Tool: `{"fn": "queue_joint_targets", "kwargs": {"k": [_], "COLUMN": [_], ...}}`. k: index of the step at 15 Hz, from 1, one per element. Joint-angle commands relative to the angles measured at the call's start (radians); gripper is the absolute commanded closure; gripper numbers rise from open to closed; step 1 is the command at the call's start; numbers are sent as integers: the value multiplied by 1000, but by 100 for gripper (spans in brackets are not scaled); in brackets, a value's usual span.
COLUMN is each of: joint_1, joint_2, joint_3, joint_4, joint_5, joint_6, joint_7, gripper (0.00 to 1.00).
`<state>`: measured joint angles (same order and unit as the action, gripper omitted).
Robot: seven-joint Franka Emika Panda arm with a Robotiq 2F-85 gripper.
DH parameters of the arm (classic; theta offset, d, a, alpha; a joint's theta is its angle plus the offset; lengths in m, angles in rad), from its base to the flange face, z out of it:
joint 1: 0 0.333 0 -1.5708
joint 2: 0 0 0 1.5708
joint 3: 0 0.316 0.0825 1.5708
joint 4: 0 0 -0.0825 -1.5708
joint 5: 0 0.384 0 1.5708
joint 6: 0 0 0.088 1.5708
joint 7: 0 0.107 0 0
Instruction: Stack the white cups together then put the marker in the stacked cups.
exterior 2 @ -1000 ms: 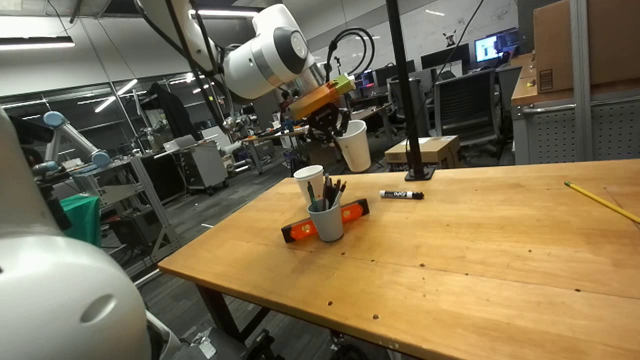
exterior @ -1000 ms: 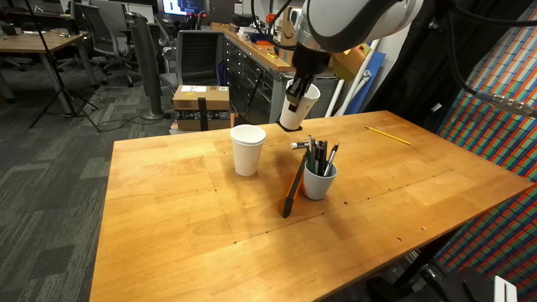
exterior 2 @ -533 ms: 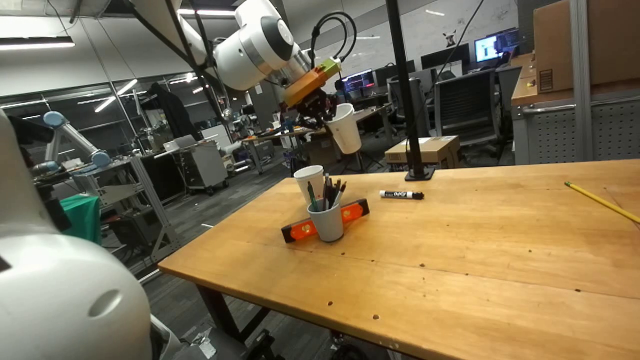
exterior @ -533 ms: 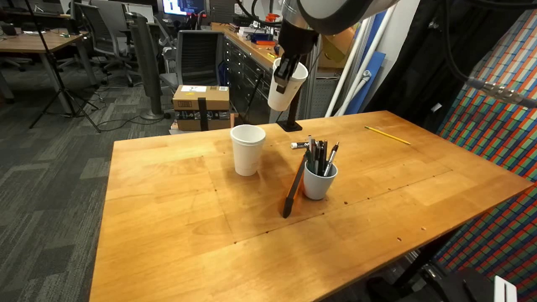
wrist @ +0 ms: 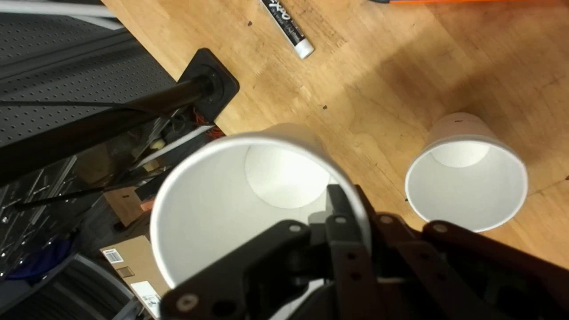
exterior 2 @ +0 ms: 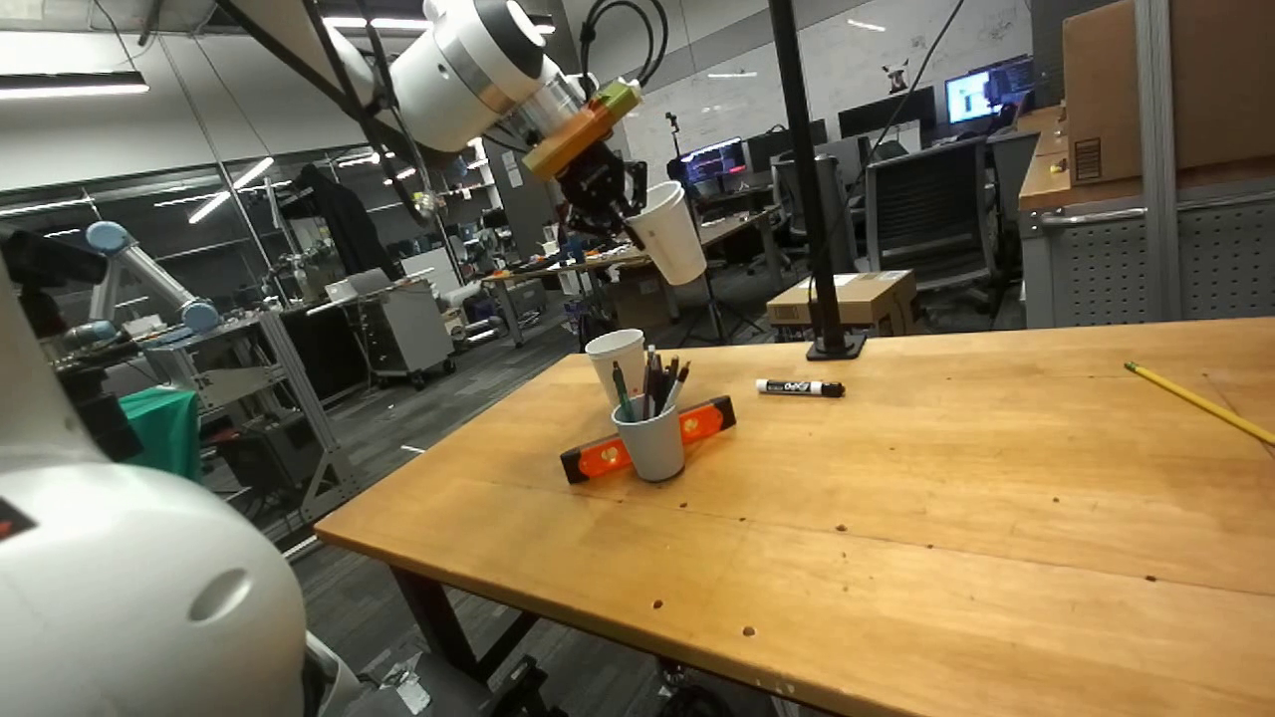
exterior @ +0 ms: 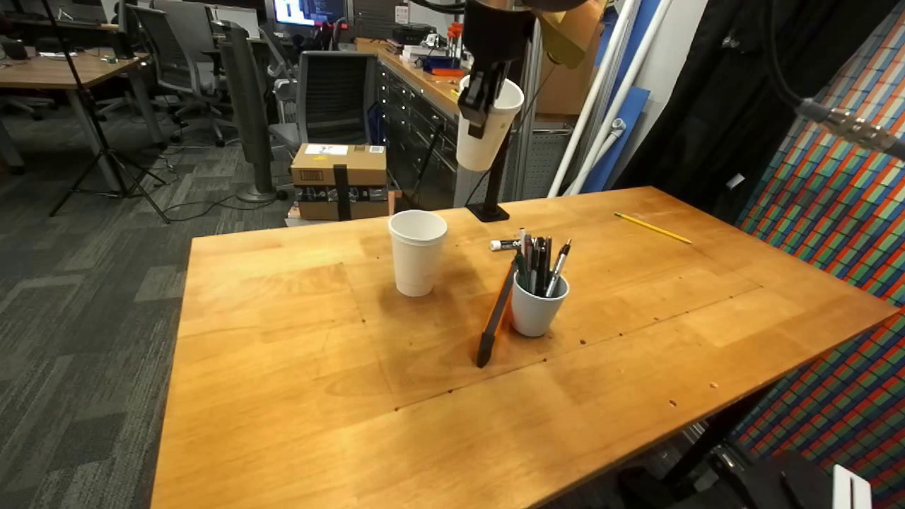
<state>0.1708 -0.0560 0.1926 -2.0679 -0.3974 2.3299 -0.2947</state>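
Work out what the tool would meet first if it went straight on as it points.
Probably the tabletop, between the standing white cup and the marker; the held white cup, whose base leads the tool, would likely touch it first, though depth is unclear.

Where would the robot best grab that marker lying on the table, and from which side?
Likely around the middle of the marker, from straight above. It lies flat on the table, apart from the pen cup, and its slim, straight body should let the fingers close across its two long sides. They'd first have to release the white cup they hold.
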Motion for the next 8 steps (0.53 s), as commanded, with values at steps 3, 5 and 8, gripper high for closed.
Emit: {"fn": "queue_joint_targets", "kwargs": {"k": [3, 5, 8], "joint_1": [39, 50, 63], "joint_2": [-30, -27, -19], "joint_3": [44, 55, 62], "joint_4": [77, 100, 122], "joint_5": [13, 33, 95], "joint_6": [-204, -256, -311], "joint_7": [86, 108, 122], "gripper": [95, 95, 95]}}
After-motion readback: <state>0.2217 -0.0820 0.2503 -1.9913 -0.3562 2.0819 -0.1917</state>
